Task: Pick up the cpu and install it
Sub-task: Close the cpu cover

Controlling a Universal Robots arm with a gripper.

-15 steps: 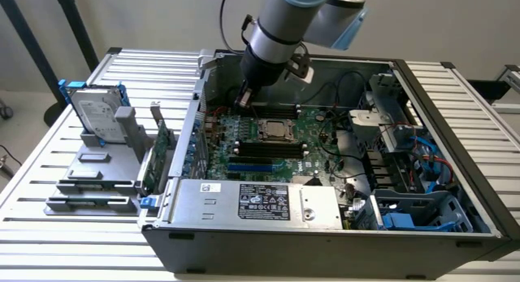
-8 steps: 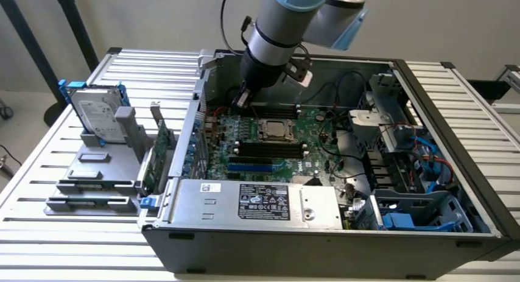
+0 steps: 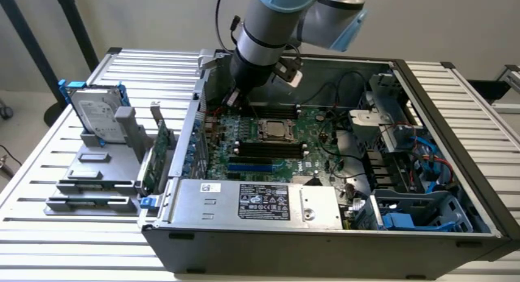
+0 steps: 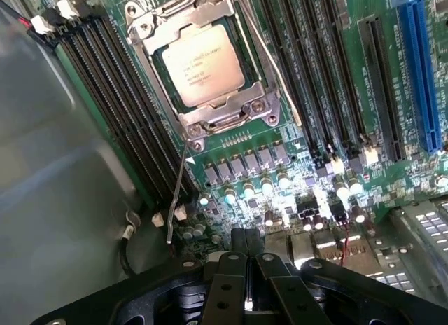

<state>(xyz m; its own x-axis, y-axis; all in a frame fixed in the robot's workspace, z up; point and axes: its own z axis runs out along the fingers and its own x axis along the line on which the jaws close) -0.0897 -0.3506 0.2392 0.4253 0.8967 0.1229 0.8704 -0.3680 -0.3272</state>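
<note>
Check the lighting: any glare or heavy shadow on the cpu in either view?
Wrist view: the cpu carries a soft pale sheen; the capacitor tops beside its socket glare white. Exterior view: even light, the cpu dull grey, without glare.

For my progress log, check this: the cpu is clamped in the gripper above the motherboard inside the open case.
Not clamped: the cpu lies in its socket on the motherboard, apart from the gripper, which hangs above the motherboard inside the open case. The wrist view shows it.
</note>
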